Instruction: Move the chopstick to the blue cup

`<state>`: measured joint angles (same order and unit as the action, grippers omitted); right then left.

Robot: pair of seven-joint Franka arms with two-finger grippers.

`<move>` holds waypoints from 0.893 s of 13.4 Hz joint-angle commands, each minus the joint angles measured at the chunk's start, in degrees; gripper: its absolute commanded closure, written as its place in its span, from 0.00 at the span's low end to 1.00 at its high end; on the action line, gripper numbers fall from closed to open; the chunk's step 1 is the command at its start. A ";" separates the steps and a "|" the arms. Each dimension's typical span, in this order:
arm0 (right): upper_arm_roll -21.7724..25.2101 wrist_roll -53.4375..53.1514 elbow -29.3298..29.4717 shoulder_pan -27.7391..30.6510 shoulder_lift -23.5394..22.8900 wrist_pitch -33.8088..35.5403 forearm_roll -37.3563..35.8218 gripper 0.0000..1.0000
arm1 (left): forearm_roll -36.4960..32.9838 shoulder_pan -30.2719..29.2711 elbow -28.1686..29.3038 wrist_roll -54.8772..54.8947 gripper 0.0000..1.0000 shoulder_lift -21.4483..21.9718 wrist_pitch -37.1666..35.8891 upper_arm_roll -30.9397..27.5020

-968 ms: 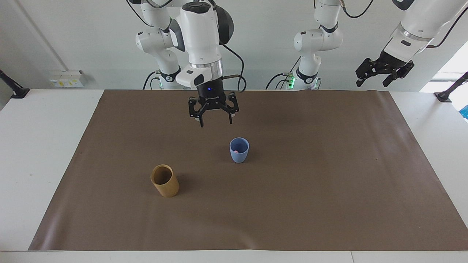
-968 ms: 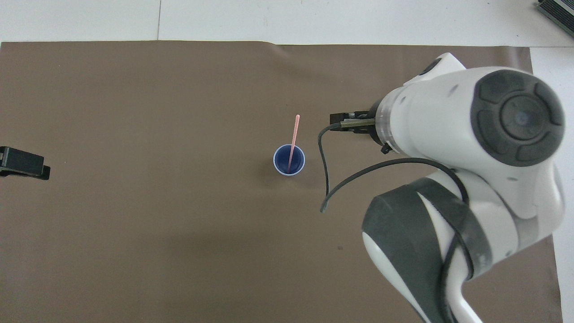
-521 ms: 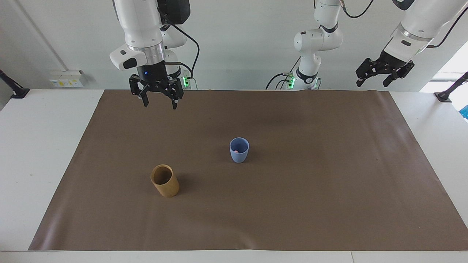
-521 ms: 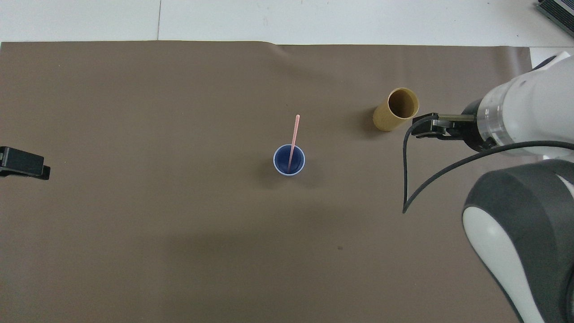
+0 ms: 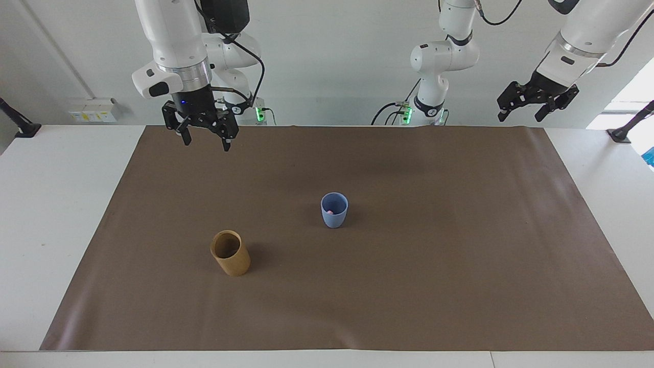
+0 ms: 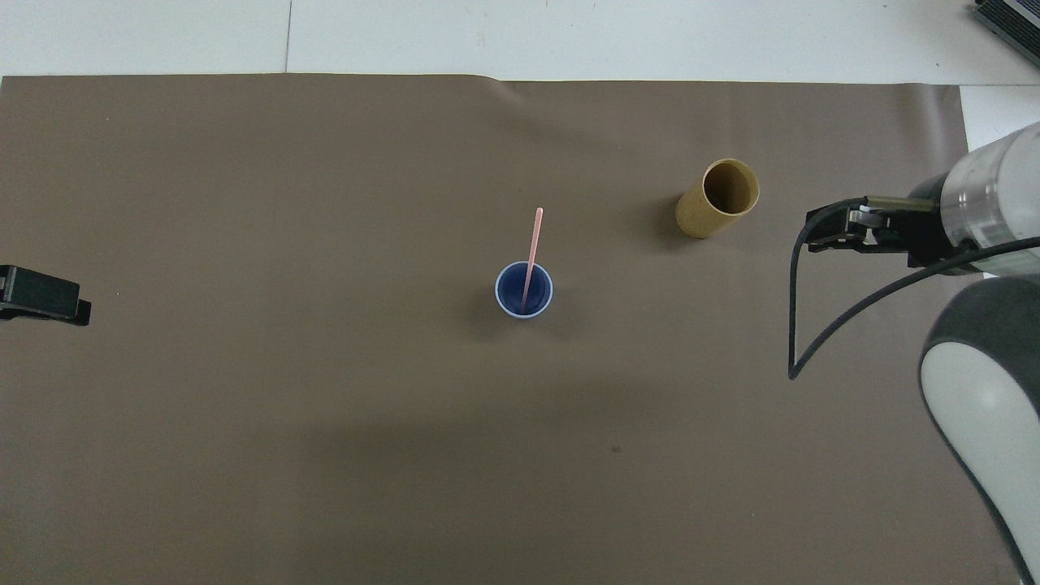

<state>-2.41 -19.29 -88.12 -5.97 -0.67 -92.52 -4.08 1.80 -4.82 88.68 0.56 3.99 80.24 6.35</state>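
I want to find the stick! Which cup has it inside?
The blue cup holds the pink stick, which pokes out above its rim. The taller tan cup, nearer the right arm's end, looks empty.

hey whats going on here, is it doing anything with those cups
Nothing is being held right now. A pink chopstick stands in the blue cup in the middle of the brown mat. The tan cup stands empty, farther from the robots and toward the right arm's end. The right gripper hangs open and empty over the mat's edge near its base. The left gripper waits open, raised over the mat's edge at its own end.
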 commanded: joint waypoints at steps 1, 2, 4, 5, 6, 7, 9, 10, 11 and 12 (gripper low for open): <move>-0.57 1.88 4.70 2.19 -2.74 4.26 1.18 0.00 | -0.57 -0.63 1.06 -0.39 0.00 1.28 -0.18 0.42; -0.57 1.97 5.50 3.59 -3.36 5.32 1.79 0.00 | -0.57 -0.62 1.06 -0.47 0.00 1.28 -0.18 0.42; -0.49 3.11 4.98 5.18 -2.67 5.42 4.16 0.00 | -0.57 -0.62 1.06 -0.39 0.00 1.28 -0.18 0.42; -0.49 5.20 3.50 6.05 -1.88 5.94 4.17 0.00 | -0.57 -0.71 1.06 -0.39 0.00 1.28 -0.18 0.42; -0.49 7.31 2.35 6.93 -1.00 6.56 4.17 0.00 | -0.57 -0.63 1.06 -0.39 0.00 1.28 -0.18 0.42; -0.40 8.29 1.99 7.37 -0.47 6.74 4.17 0.00 | -0.57 -0.62 1.06 -0.47 0.00 1.28 -0.18 0.42; -0.49 8.13 1.99 7.29 -0.03 6.83 4.08 0.00 | -0.57 -0.62 1.06 -0.39 0.00 1.28 -0.18 0.42; -0.49 7.86 1.03 7.03 1.02 7.09 3.99 0.00 | -0.57 -0.62 1.06 -0.39 0.00 1.28 -0.18 0.42; -0.49 8.12 -0.46 7.11 2.51 6.74 3.99 0.00 | -0.57 -0.62 1.06 -0.47 0.00 1.28 -0.18 0.42; -0.49 8.47 -0.99 7.29 3.48 7.09 3.99 0.00 | -0.57 -0.62 1.06 -0.48 0.00 1.28 -0.18 0.42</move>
<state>-2.54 -12.61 -85.64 0.44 -0.86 -85.46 -1.14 1.80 -4.82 88.68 0.56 3.99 80.24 6.35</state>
